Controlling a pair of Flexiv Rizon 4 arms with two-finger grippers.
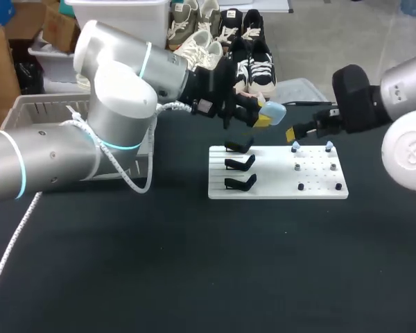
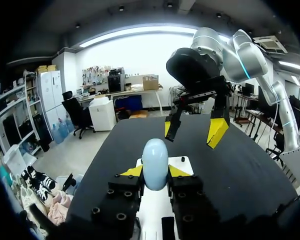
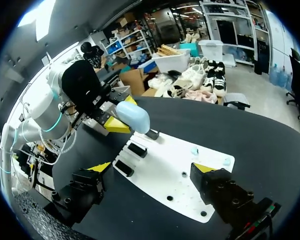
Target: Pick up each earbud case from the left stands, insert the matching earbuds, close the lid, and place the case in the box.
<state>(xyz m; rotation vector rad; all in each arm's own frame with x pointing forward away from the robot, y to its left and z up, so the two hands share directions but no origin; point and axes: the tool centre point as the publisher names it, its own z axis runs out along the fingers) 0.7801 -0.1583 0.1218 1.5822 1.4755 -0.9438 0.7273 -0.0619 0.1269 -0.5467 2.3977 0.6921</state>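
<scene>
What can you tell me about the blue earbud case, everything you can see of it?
The case is a pale blue, smooth, rounded shell that looks like glossy plastic, lid shut as far as shows. It sits between the yellow tips of the left hand, gripped from both sides, in the air above the board, near its stands, touching nothing else.

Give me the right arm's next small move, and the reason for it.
Probably move the right tool sideways toward the blue case, as if to take it over. That tool is open, hanging over the earbud row on the white board, while the left tool grips the blue case close by.
</scene>
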